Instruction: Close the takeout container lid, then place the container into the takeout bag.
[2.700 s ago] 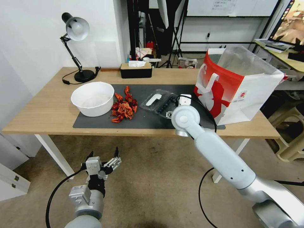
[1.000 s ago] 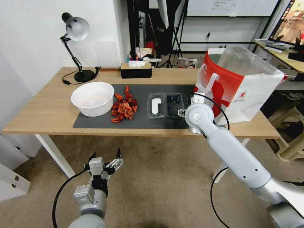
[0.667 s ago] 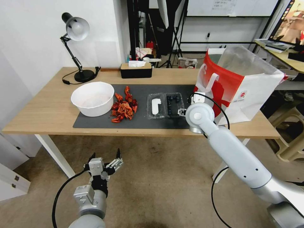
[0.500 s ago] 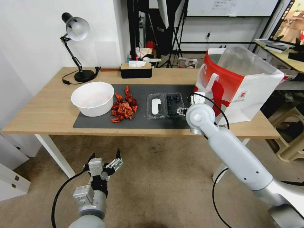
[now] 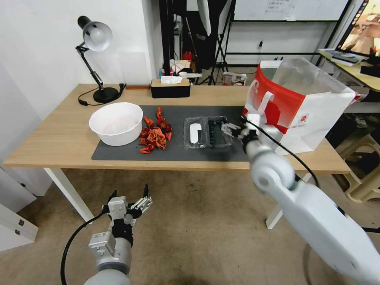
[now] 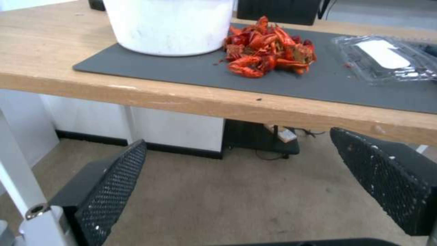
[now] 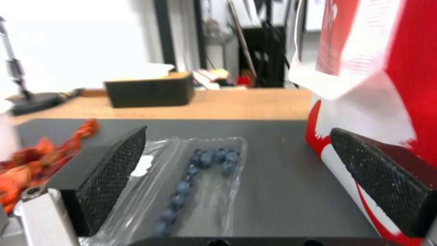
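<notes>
Clear and still splayed open, the container (image 5: 207, 132) lay just left of the bag (image 5: 301, 107), and the wide-open right gripper (image 5: 231, 130) was drawing back, the lid (image 5: 194, 133) still to be flipped gently over the berries.

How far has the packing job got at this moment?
Nothing is finished: the takeout container lies open on the mat, lid flat beside the blueberry half. In hand: the right pincer, open, is moving up and away from the container. Left pincer hangs open in front of the table. Closing and loading the takeout bag remain.
</notes>
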Tool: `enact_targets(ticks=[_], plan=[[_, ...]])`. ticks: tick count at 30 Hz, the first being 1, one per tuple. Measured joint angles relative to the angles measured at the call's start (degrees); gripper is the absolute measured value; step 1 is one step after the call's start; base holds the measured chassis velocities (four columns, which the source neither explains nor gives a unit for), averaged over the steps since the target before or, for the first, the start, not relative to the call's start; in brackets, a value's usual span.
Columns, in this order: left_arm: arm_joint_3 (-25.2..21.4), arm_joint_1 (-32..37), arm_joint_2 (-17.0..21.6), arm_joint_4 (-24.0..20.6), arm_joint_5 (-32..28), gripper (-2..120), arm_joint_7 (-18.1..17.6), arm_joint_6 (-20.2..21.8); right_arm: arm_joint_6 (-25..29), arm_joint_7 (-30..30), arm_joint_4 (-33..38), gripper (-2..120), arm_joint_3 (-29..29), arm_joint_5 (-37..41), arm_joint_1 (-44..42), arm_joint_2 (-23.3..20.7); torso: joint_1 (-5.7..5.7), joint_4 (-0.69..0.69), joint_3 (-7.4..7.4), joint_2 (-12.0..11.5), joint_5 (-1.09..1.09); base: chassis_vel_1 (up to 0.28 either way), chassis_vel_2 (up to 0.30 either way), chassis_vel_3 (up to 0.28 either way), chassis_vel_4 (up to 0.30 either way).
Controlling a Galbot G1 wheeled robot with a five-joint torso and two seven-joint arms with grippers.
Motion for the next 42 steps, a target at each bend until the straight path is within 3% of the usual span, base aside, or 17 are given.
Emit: enact_targets(ticks=[3,8,14,19,24,33,34,36,39,42], plan=[[0.52,-0.14,-0.22,0.02,0.25,100,0.22,-0.06,6.5,-6.17,1.76,100,5.69,-3.64,-8.21,1.55,0.0,0.03,0.0,0.0,-0.01,0.0,0.0,0.0,0.0],[1.07,-0.07,-0.11,-0.08,0.48,100,0.5,-0.12,14.38,-11.33,2.87,100,12.15,-11.55,-18.91,3.9,0.0,0.02,0.0,0.0,-0.03,0.0,0.0,0.0,0.0],[1.3,-0.07,0.2,-0.11,0.48,100,0.58,-0.23,19.25,-11.11,4.17,100,15.37,-18.59,-27.58,8.16,0.0,0.02,0.0,0.0,-0.03,0.0,0.0,0.0,0.0],[1.44,-0.12,1.08,-0.18,0.34,100,0.52,-0.19,26.59,-11.47,5.41,100,17.88,-25.99,-39.46,15.16,-0.01,-0.01,0.0,0.0,-0.03,0.0,0.0,0.0,0.0],[1.56,-0.03,1.66,-0.26,0.02,100,0.62,-0.71,30.9,-12.67,5.16,100,18.18,-30.0,-44.01,18.65,-0.01,0.02,0.0,0.0,-0.04,0.0,0.0,0.0,0.0],[3.33,-0.57,2.4,-0.76,-3.61,100,1.64,-1.52,32.06,-14.13,5.14,100,18.5,-31.24,-46.56,21.04,0.0,0.02,0.01,-0.01,-0.03,0.0,0.0,0.0,0.0],[3.71,-0.93,2.53,-1.04,-4.88,100,1.85,-1.52,32.03,-14.34,5.38,100,18.74,-31.2,-46.84,21.04,0.0,0.03,0.0,-0.01,-0.04,0.0,0.0,0.0,0.0],[6.98,-6.41,4.74,-2.22,-18.62,100,2.54,-1.86,31.33,-14.77,6.69,100,19.98,-31.04,-48.13,20.85,0.0,0.0,0.01,-0.01,-0.03,0.0,0.0,0.0,0.0],[7.52,-7.93,5.29,-2.27,-21.71,100,1.86,-2.53,30.68,-14.73,6.72,100,19.84,-31.03,-47.87,20.38,0.0,-0.02,0.01,-0.01,-0.04,0.0,0.0,0.0,0.0],[6.55,-8.78,5.19,-2.94,-22.51,100,1.34,-3.15,28.69,-14.51,6.02,100,18.28,-30.22,-45.48,18.14,0.01,0.06,0.02,-0.01,0.0,0.0,0.0,0.0,0.0]])
